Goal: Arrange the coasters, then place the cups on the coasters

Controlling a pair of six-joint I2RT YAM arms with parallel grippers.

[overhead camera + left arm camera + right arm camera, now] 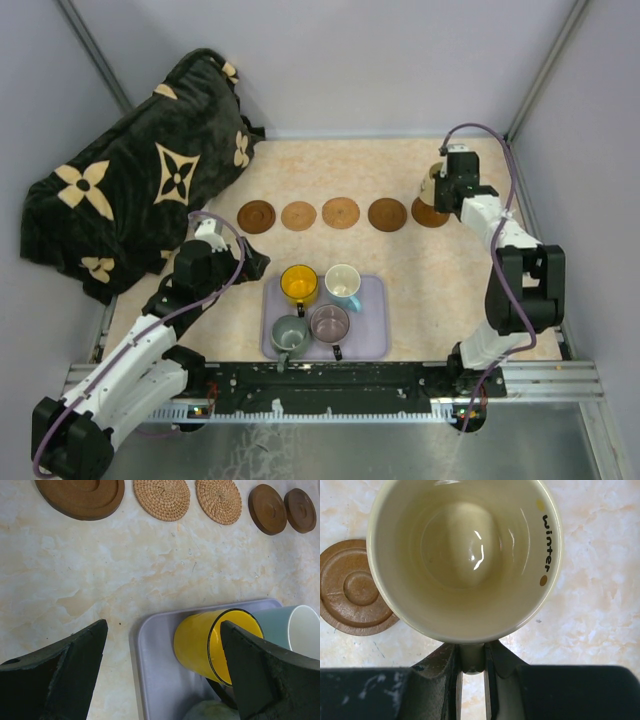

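Right gripper (472,655) pinches the cream cup (465,555) by its handle at the table's far right, offset from the rightmost coaster (352,587). Released here, I'd say it lands on the rim and tips. Left gripper (165,650) gapes wide by the yellow cup (210,642).

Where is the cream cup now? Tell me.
Far right of the top view: the cream cup is gripped by its handle in the right gripper, beside the rightmost coaster.
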